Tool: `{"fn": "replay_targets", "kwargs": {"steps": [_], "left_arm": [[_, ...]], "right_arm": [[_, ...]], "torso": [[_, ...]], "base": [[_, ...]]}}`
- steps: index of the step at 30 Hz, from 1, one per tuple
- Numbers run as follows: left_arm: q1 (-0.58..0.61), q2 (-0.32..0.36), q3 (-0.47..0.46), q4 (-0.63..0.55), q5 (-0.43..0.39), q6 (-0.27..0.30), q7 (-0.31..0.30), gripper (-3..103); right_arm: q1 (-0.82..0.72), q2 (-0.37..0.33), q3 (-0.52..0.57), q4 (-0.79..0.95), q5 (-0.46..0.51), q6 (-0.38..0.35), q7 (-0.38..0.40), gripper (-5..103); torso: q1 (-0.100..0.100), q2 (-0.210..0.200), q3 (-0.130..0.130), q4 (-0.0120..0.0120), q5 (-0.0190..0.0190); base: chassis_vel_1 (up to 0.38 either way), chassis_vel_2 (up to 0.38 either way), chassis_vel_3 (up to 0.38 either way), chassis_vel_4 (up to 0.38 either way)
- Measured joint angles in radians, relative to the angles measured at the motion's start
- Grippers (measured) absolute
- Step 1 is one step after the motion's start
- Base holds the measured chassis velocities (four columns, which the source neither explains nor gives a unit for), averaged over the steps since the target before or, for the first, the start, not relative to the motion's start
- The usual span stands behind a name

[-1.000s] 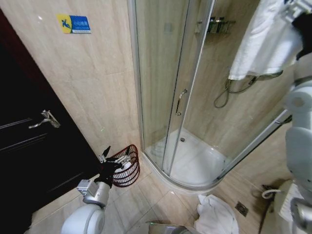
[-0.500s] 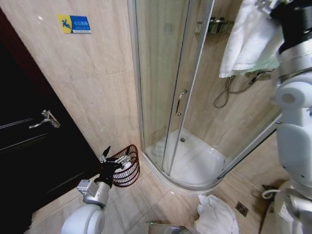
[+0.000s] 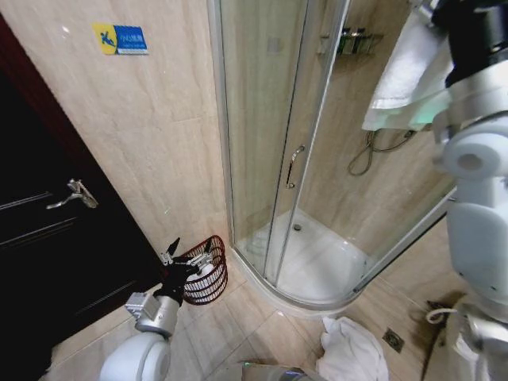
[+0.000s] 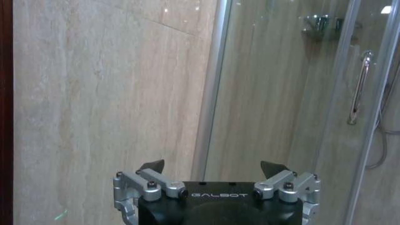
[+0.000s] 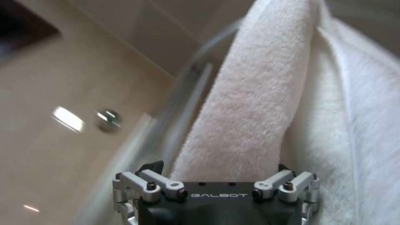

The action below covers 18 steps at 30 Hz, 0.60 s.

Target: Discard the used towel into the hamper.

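Note:
High at the right of the head view, a white towel (image 3: 401,75) hangs on the shower wall. My right gripper (image 3: 429,9) is raised against its top. In the right wrist view a thick fold of the towel (image 5: 250,103) runs between the spread fingers of the right gripper (image 5: 216,168), which stands open around it. The dark reddish-brown wire hamper (image 3: 213,279) stands on the floor by the shower's corner. My left gripper (image 3: 184,260) hovers open just in front of the hamper's rim; the left wrist view has this gripper (image 4: 212,165) facing the tiled wall.
A glass shower enclosure (image 3: 270,143) with a door handle (image 3: 294,165) fills the middle. A dark door (image 3: 48,238) is at the left. Another white towel (image 3: 353,349) lies crumpled on the floor tiles at the lower right, near a floor drain (image 3: 394,339).
My right arm has swung leftward and closer across the view, and the hanging towel has shifted and bunched with it. The left arm and the hamper have not moved.

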Motion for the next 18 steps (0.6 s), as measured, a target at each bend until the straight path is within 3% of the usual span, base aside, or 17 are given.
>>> {"fn": "replay_targets", "kwargs": {"steps": [6, 8, 12, 18], "left_arm": [[0.000, 0.000, 0.000, 0.000, 0.000, 0.000, 0.000, 100], [0.000, 0.000, 0.000, 0.000, 0.000, 0.000, 0.000, 100], [0.000, 0.000, 0.000, 0.000, 0.000, 0.000, 0.000, 100], [0.000, 0.000, 0.000, 0.000, 0.000, 0.000, 0.000, 100]], "right_arm": [[0.001, -0.005, 0.034, -0.029, -0.088, -0.022, 0.010, 100], [-0.019, -0.036, 0.070, -0.034, -0.130, -0.029, -0.014, 100], [-0.033, -0.051, 0.092, -0.039, -0.137, -0.029, -0.025, 100], [-0.064, -0.099, 0.146, -0.048, -0.114, -0.027, -0.046, 78]], "torso": [[0.000, 0.000, 0.000, -0.0003, -0.0002], [0.000, 0.000, 0.000, -0.0007, -0.0002], [0.000, 0.000, 0.000, -0.0006, -0.0003], [0.000, 0.000, 0.000, -0.0005, -0.0004]], "base": [[0.000, 0.000, 0.000, 0.000], [0.000, 0.000, 0.000, 0.000], [0.000, 0.000, 0.000, 0.000], [0.000, 0.000, 0.000, 0.000]]}}
